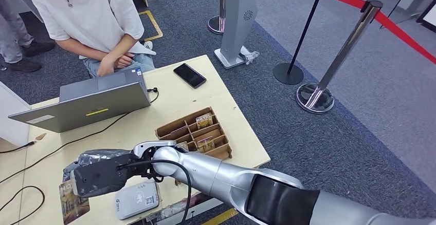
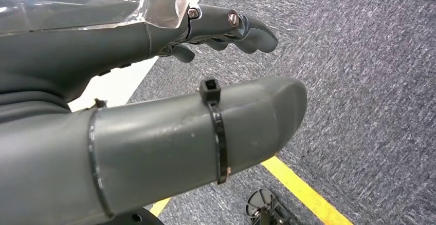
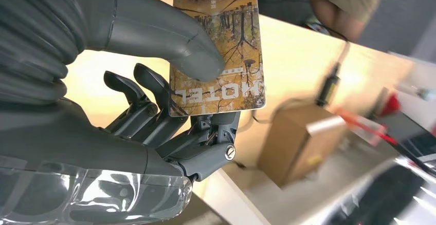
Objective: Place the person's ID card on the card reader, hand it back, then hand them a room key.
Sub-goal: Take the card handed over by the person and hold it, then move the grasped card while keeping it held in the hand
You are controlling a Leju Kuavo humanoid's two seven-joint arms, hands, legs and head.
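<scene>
My right hand (image 1: 97, 176) hangs over the near left part of the wooden table (image 1: 241, 132), just left of the white card reader (image 1: 136, 199). It pinches a room key card (image 1: 72, 203) that hangs below the fingers. Close up, the key card (image 3: 221, 50) is brown and yellow with a tree picture and the word HOTEL, pressed by the thumb (image 3: 169, 40) against the dark fingers. A cardboard divider box (image 1: 195, 132) with more key cards stands to the right of the hand. My left hand (image 2: 103, 50) hangs over grey carpet, holding nothing.
A person in a white shirt (image 1: 87, 14) sits at the far side behind an open grey laptop (image 1: 87, 104). A black phone (image 1: 189, 75) lies at the far right of the table. Cables (image 1: 77, 140) cross the tabletop. Stanchions with red tape (image 1: 329, 71) stand to the right.
</scene>
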